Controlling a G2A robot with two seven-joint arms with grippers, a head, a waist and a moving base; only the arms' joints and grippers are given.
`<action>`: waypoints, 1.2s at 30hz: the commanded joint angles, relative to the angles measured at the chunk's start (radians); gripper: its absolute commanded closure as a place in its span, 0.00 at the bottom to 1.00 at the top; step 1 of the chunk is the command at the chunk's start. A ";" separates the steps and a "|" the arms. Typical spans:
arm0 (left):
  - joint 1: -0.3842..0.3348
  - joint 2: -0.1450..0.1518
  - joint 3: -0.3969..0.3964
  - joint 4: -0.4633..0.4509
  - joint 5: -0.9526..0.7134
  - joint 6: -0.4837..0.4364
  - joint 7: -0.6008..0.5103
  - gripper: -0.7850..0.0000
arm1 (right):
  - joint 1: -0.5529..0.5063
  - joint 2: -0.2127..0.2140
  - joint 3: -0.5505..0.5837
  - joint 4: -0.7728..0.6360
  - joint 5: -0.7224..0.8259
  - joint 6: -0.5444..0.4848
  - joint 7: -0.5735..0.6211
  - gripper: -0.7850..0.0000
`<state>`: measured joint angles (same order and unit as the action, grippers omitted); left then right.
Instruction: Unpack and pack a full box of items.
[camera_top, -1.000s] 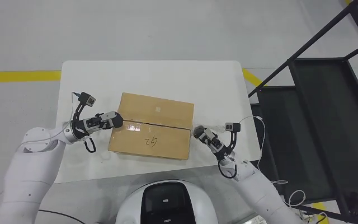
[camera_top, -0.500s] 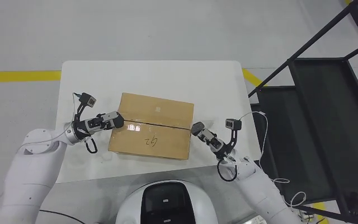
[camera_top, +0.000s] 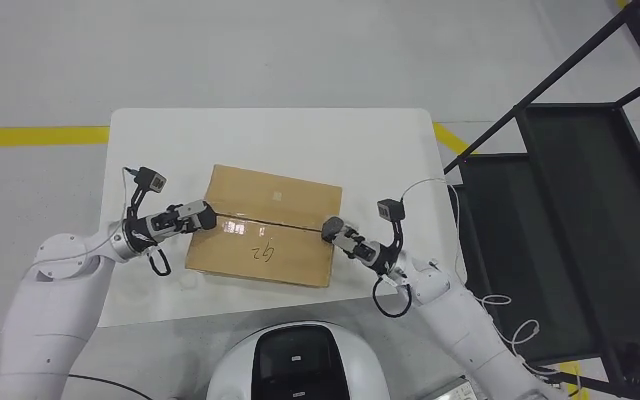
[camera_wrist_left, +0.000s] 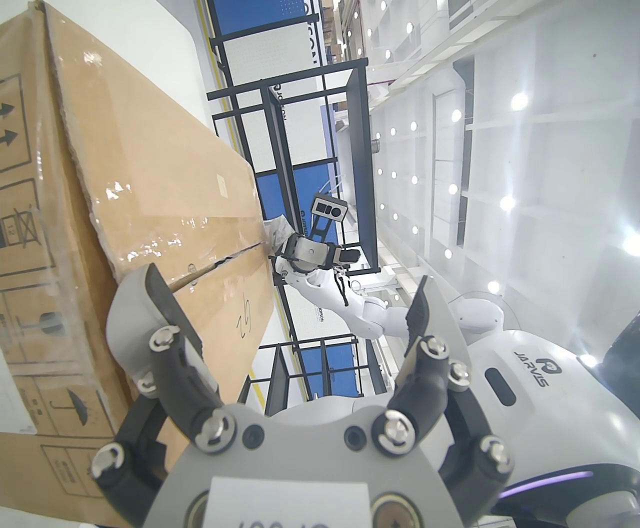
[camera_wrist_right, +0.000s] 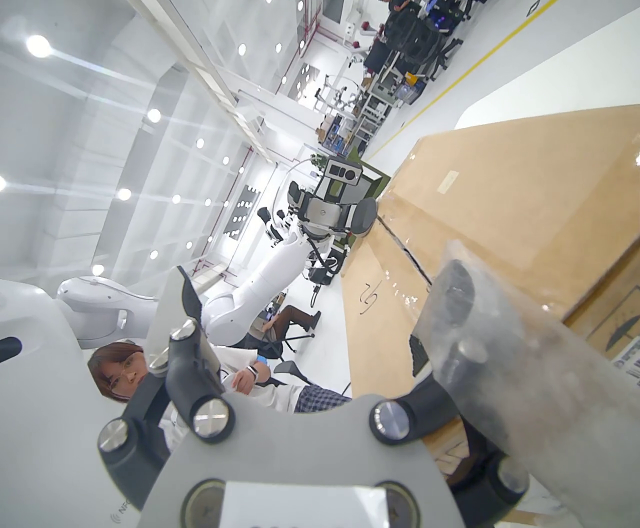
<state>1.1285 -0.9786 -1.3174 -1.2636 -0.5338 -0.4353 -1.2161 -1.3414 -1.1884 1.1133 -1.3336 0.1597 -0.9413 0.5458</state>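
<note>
The closed cardboard box (camera_top: 268, 222) lies on the white table (camera_top: 300, 135), directly between the two grippers. The left gripper (camera_top: 204, 215) stands at one short end of the box, jaws spread and empty, in line with the taped centre seam (camera_top: 290, 225). The right gripper (camera_top: 331, 227) stands at the opposite end of that seam, jaws likewise spread and empty. Contact with the cardboard cannot be confirmed.

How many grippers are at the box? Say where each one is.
2. The left gripper is at the box's left end, by the centre seam; the right gripper is at the opposite end of that seam. Both are open.
</note>
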 joint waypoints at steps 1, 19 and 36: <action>0.002 0.001 -0.003 0.001 -0.001 0.000 0.000 0.00 | 0.013 0.001 -0.003 -0.004 -0.012 0.022 0.017 0.00; -0.013 -0.001 -0.002 0.030 -0.023 0.005 -0.006 0.00 | 0.100 -0.002 -0.005 -0.087 -0.229 0.037 -0.029 0.00; 0.033 0.025 -0.182 0.053 -0.145 -0.021 0.031 0.00 | 0.215 -0.038 -0.164 -0.037 -0.168 0.161 0.014 0.00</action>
<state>1.1561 -0.9552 -1.4881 -1.2109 -0.6773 -0.4561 -1.1910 -1.1309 -1.2250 0.9532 -1.3730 -0.0079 -0.7861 0.5613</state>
